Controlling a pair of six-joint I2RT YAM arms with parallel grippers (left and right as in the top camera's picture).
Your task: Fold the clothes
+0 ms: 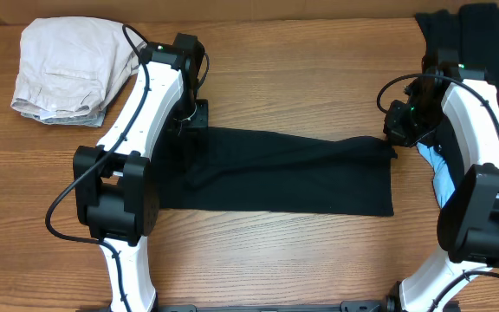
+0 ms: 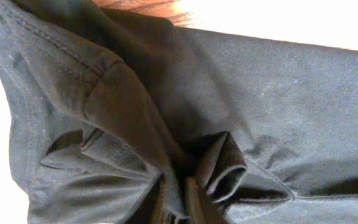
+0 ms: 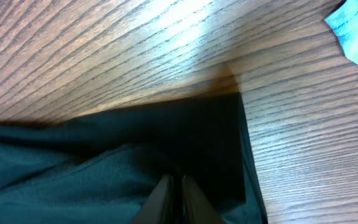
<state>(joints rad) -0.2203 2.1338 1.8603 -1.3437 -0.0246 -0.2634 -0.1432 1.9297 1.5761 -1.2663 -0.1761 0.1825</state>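
L fingers (image 2: 194, 202) nearly closed, pinching a bunched far-left corner of the black garment (image 1: 275, 169). R fingers (image 3: 190, 202) shut on its far-right corner. Garment is mid bench (image 1: 301, 78), far edge held up off the table, btwn both arms. Fabric looks soft, limp, light; best held at corners/hems. Beige garment (image 1: 63, 69) sits far left. Light-blue garment (image 1: 444, 182) and dark pile (image 1: 462, 35) crowd the R arm.

White arms (image 1: 141, 104), black joints (image 1: 115, 195), black cables (image 1: 50, 218).
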